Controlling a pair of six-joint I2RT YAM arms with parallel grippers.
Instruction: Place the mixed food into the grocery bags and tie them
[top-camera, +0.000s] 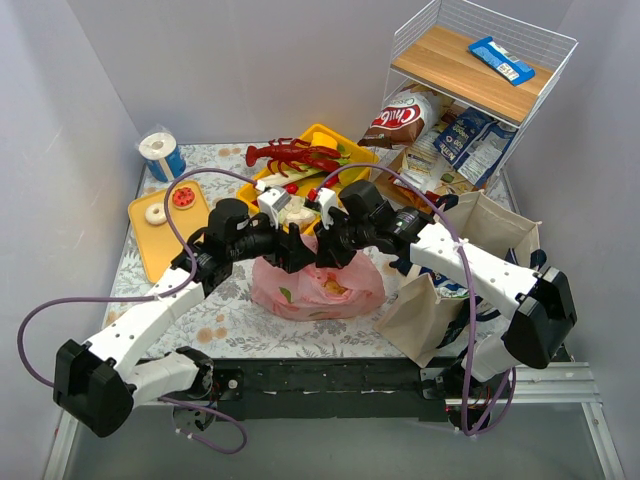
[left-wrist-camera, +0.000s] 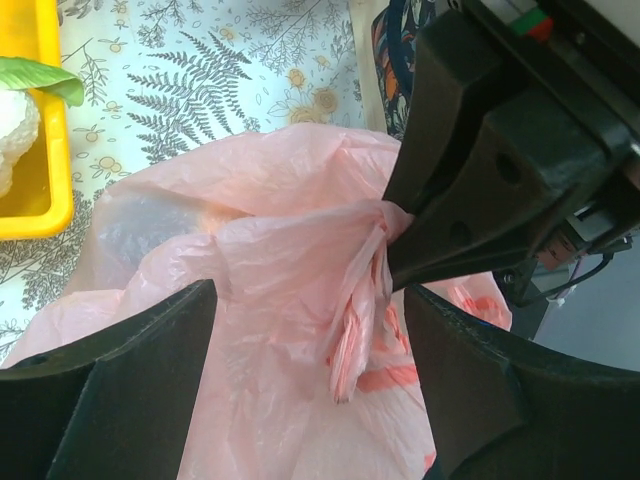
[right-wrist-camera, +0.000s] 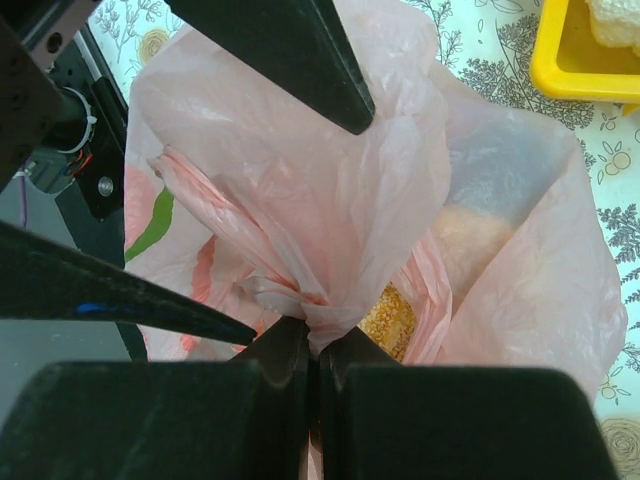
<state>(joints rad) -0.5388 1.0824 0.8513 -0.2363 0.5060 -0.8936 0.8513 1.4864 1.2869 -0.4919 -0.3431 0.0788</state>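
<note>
Right end effector tight on pink bag; left end effector spread, contents hazy

Bright, even light; soft shadows; near wrist-view edges blurred.

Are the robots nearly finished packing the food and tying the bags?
Maybe halfway. Done: the pink bag holds food, and its handles are twisted into a knot. In hand: the right gripper pinches that knot; the left gripper is open around the bag. Left: a lobster and other food lie on the yellow tray, snack packets sit in the rack, and the tote is open, untied.
</note>
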